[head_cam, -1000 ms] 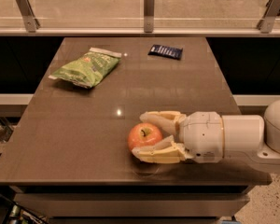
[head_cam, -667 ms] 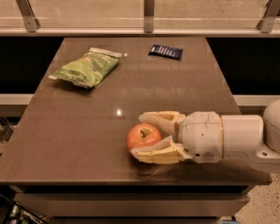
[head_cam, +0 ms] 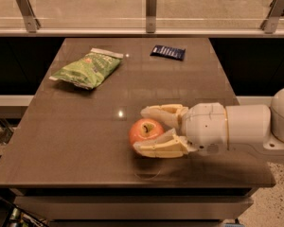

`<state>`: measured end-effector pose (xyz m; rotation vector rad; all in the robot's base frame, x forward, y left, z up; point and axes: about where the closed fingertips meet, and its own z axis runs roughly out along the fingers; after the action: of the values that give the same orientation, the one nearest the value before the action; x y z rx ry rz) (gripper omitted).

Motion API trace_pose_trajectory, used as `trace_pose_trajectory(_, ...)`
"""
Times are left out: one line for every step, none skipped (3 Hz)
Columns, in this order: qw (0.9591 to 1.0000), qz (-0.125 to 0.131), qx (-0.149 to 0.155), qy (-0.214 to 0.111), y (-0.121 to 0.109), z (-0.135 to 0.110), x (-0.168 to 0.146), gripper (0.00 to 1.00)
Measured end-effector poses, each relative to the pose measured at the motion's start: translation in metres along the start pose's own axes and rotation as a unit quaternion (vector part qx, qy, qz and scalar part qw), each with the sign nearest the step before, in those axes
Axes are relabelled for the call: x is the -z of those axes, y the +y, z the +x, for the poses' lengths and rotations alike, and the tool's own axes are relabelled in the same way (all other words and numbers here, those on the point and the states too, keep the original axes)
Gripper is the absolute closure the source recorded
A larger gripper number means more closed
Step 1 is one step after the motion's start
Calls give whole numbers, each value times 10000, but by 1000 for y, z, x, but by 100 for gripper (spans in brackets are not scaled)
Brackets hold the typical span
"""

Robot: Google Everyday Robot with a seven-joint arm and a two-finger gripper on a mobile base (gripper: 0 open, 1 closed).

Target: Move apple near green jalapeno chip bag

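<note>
Firstly, table (head_cam: 85, 145): brown, rectangular, the largest item, bearing everything below.

Next, arm (head_cam: 236, 126): white, reaching in from the right over the near right part of the table.

Gripper (head_cam: 141, 130): cream two-finger claw at the arm's end, pointing left. Spread only as wide as the fruit, with one finger (head_cam: 163, 113) against its far side and the other against its near side. Pinching the apple.

Green jalapeno chip bag (head_cam: 87, 68): crinkled, light green with white ends, lying flat at the far left of the table, well apart from the claw.

Apple (head_cam: 147, 131): red-orange, stem dimple facing up, held between the fingers near the front edge, right of centre. Cannot tell whether resting on the table or raised just off it.

Blue packet (head_cam: 167, 52): small, flat, dark, at the far edge right of the bag.

Against one second ago: claw and apple a touch higher in view, grip tighter; bag and packet where they were.
</note>
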<state>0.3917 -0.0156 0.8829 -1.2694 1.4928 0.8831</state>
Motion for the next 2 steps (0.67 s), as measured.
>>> trace_pose_trajectory(9997, 18, 58, 233, -16, -22, 6, 100)
trace_pose_trajectory(9989, 56, 100, 454, -34, -42, 11, 100)
